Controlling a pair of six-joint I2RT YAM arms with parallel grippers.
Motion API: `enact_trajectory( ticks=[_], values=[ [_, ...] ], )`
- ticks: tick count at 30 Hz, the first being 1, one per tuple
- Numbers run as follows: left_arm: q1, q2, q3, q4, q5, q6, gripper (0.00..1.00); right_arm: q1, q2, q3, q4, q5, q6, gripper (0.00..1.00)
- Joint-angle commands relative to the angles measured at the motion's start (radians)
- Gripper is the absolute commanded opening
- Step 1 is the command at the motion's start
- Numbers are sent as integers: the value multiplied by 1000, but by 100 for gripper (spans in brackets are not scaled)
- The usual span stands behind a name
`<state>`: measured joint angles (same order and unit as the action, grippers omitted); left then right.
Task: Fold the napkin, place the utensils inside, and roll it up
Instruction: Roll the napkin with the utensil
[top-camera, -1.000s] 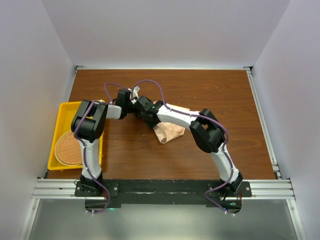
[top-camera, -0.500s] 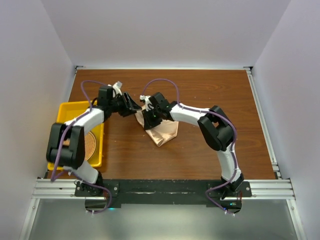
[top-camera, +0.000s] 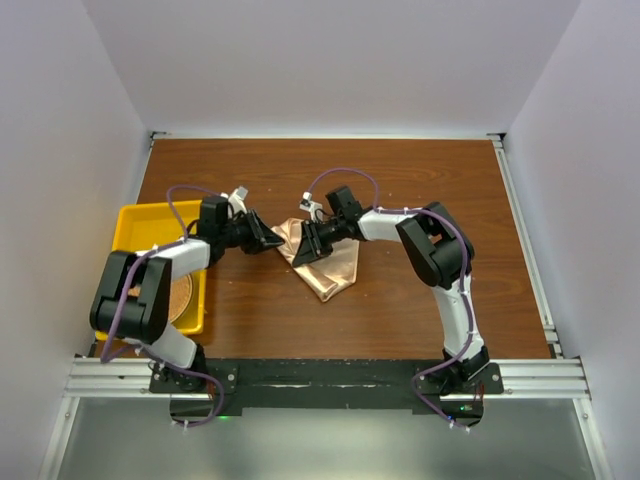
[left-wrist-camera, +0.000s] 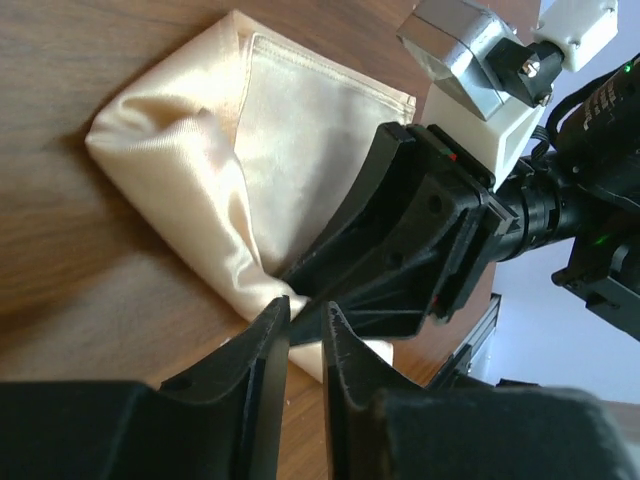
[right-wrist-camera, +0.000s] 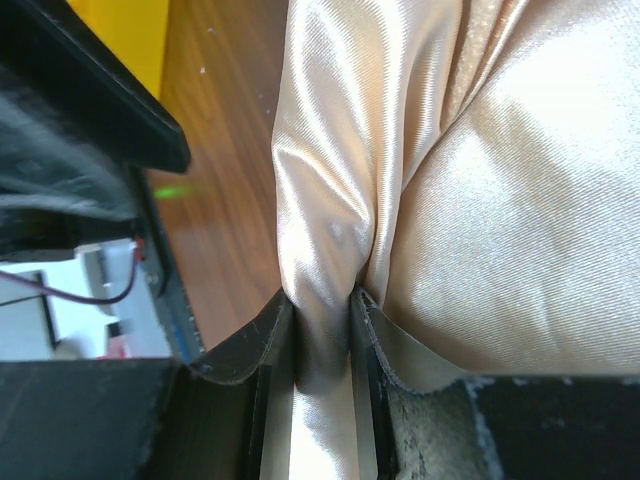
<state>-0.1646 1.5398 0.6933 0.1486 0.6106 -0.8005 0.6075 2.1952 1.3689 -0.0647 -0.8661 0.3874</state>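
The peach-orange napkin (top-camera: 335, 268) lies bunched on the wooden table near its middle. My right gripper (top-camera: 303, 250) reaches in from the right, low over the cloth's left part. In the right wrist view it (right-wrist-camera: 322, 320) is shut on a pinched fold of the napkin (right-wrist-camera: 480, 200). My left gripper (top-camera: 274, 243) comes in from the left, tips at the napkin's left corner. In the left wrist view its jaws (left-wrist-camera: 305, 325) stand a narrow gap apart, at the edge of the napkin (left-wrist-camera: 200, 170), with no cloth seen between them. The utensils are out of view.
A yellow tray (top-camera: 135, 225) sits at the table's left edge with a round wicker mat (top-camera: 180, 297) in it, partly under my left arm. The two grippers face each other almost tip to tip. White walls enclose the table.
My left gripper rose a little, while the right stayed low near the table. The napkin shifted left and spread lower. My left gripper opened, then narrowed; the right kept its hold.
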Motion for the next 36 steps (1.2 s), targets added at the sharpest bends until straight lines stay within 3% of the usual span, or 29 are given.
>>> enact_trajectory(
  ticks=[1, 6, 12, 16, 19, 24, 27, 30, 36],
  values=[
    [-33, 101, 12, 279, 70, -75, 16, -29, 55, -70, 54, -39, 85, 0],
    [-58, 227, 15, 492, 68, -166, 8, -55, 87, -88, 92, -34, 154, 0],
    [-78, 383, 31, 577, 2, -160, 1, -72, 112, -91, 68, 19, 160, 0],
    [-79, 479, 41, 542, -70, -154, 0, -75, 121, -71, -65, 73, 91, 5],
    [-87, 508, 61, 419, -153, -115, 0, -75, 109, -57, -150, 142, 18, 12],
    [-104, 499, 121, 245, -236, -51, 0, -71, 55, 27, -306, 284, -93, 35],
    [-105, 505, 127, 226, -241, -65, 0, -51, -12, 81, -432, 392, -151, 52],
    [-110, 511, 141, 210, -238, -55, 0, -26, -44, 151, -518, 461, -218, 63],
    [-112, 520, 163, 184, -227, -40, 0, 49, -104, 228, -644, 646, -314, 71]
  ],
)
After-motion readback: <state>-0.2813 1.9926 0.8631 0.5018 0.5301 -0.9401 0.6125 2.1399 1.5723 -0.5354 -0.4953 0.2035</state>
